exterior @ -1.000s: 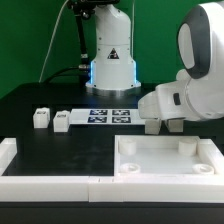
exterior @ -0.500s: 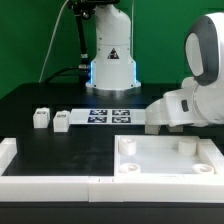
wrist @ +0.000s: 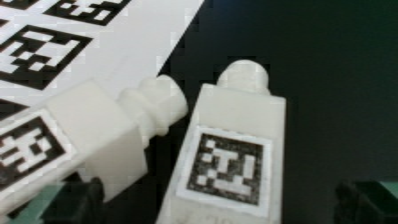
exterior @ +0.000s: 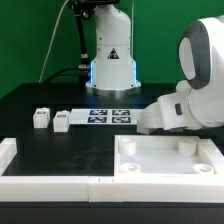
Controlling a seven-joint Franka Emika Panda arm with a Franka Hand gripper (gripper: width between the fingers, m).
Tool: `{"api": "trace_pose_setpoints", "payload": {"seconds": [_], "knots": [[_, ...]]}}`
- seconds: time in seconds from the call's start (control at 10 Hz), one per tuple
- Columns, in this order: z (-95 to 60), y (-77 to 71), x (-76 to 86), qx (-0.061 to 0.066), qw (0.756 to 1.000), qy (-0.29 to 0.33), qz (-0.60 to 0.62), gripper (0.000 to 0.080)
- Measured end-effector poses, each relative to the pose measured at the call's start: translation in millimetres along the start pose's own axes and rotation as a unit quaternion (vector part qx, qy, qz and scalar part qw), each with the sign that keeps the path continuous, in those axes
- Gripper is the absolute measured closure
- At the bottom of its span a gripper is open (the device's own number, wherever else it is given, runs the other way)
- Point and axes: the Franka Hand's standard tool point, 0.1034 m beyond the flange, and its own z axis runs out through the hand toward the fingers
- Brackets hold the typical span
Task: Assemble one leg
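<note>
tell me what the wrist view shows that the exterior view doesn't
Only the wrist view: two legs side by side and close up, their tags and rounded ends visible, with the gripper's dark fingertips set wide apart. Only the exterior view: the arm, the robot base, the tray and two small legs on the exterior view's left of the board. Both: the marker board and the black table. I cannot tell whether the two pairs of legs are the same.
</note>
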Motion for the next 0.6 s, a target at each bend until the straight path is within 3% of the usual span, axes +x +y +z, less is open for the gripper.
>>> {"api": "trace_pose_setpoints", "payload": {"seconds": [0.1,0.2,0.3,0.4,0.6], "knots": [[0.1,0.0,0.0,0.000,1.000,0.000,0.000,0.0150],[0.1,-0.1,0.0,0.000,1.000,0.000,0.000,0.0241],[0.1,-0.1,0.0,0.000,1.000,0.000,0.000,0.0422],[0.1,-0.2,-0.1,0.000,1.000,0.000,0.000,0.0510],[0.1,-0.2,-0.1,0.000,1.000,0.000,0.000,0.0509]]}}
